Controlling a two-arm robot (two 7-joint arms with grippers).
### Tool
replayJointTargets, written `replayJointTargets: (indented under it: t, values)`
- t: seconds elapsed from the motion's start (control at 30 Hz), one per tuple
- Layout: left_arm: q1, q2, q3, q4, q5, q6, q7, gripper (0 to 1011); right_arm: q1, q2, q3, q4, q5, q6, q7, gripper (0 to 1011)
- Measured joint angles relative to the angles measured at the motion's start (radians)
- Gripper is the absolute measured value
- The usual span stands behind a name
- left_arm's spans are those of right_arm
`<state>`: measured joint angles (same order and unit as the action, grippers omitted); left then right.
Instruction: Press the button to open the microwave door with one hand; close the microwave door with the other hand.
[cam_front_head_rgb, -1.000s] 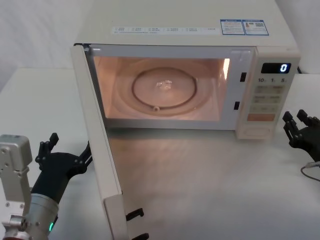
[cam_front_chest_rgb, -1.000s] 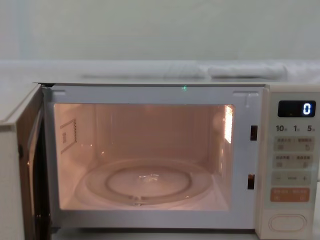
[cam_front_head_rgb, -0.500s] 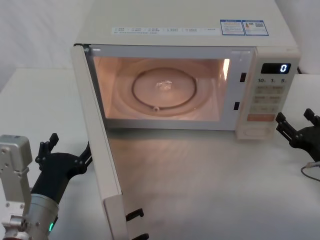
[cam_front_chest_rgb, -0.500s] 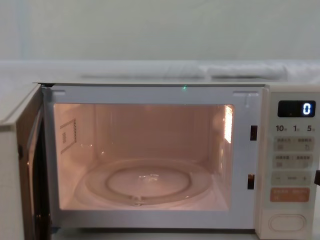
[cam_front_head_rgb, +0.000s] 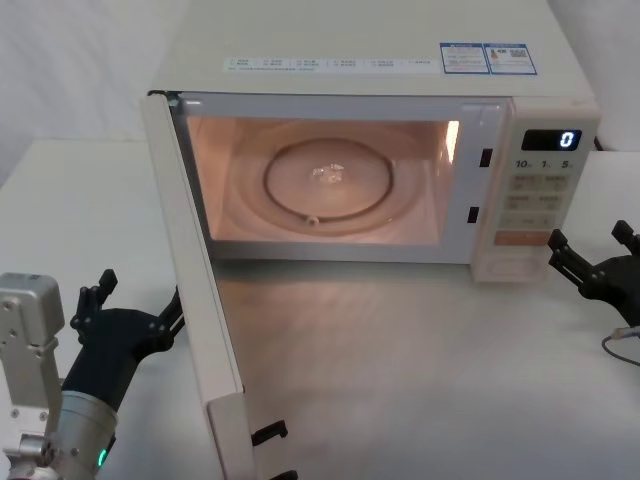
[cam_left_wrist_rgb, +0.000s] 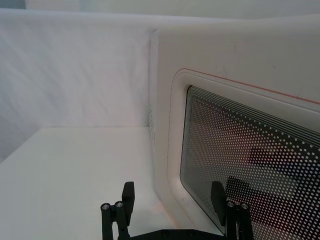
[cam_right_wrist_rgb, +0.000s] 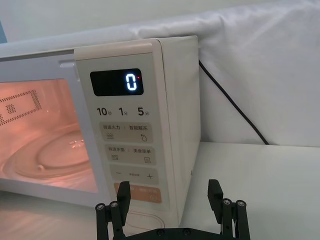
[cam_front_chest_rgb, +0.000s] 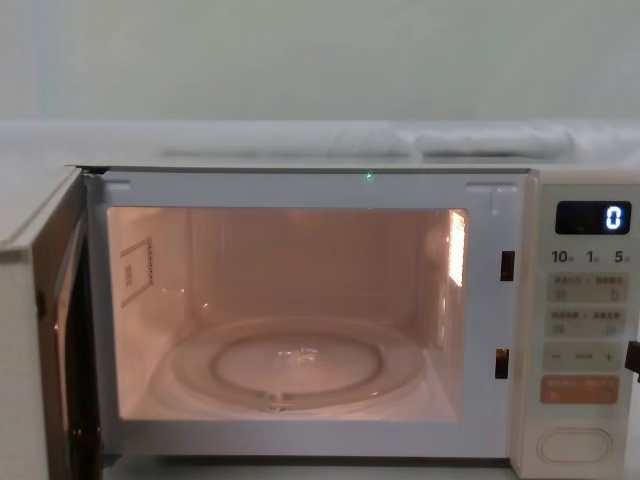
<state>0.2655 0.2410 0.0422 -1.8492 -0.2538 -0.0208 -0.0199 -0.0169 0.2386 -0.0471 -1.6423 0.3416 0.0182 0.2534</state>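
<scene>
The microwave door (cam_front_head_rgb: 195, 300) stands wide open, swung out toward me on the left, and its lit cavity (cam_front_chest_rgb: 285, 310) is exposed. My left gripper (cam_front_head_rgb: 135, 302) is open and empty, just outside the door's outer face and apart from it. In the left wrist view the left gripper (cam_left_wrist_rgb: 172, 200) faces the door's dotted window (cam_left_wrist_rgb: 250, 165). The button (cam_front_head_rgb: 510, 264) sits at the bottom of the control panel (cam_right_wrist_rgb: 127, 150). My right gripper (cam_front_head_rgb: 592, 246) is open and empty, a short way to the right of the panel's lower corner, touching nothing. The right wrist view has the right gripper (cam_right_wrist_rgb: 169, 195) before the panel.
The microwave rests on a white table (cam_front_head_rgb: 400, 380) with free room in front of it. A glass turntable (cam_front_head_rgb: 325, 180) lies inside. A grey cable (cam_front_head_rgb: 620, 340) trails by the right arm. A black cord (cam_right_wrist_rgb: 230, 107) runs behind the oven against white cloth.
The right gripper's fingers have spread from partly open to wide apart beside the panel. The left arm and the door have barely moved.
</scene>
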Motion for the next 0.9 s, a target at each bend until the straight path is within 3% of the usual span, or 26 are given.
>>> replayJointTargets:
  t: [0.87, 0.9]
  values:
    - [0.000, 0.000, 0.000, 0.000, 0.000, 0.000, 0.000, 1000, 0.000, 0.000, 0.000, 0.000, 0.000, 0.000, 0.000, 1002]
    - [0.000, 0.000, 0.000, 0.000, 0.000, 0.000, 0.000, 968, 0.000, 0.000, 0.000, 0.000, 0.000, 0.000, 0.000, 1003]
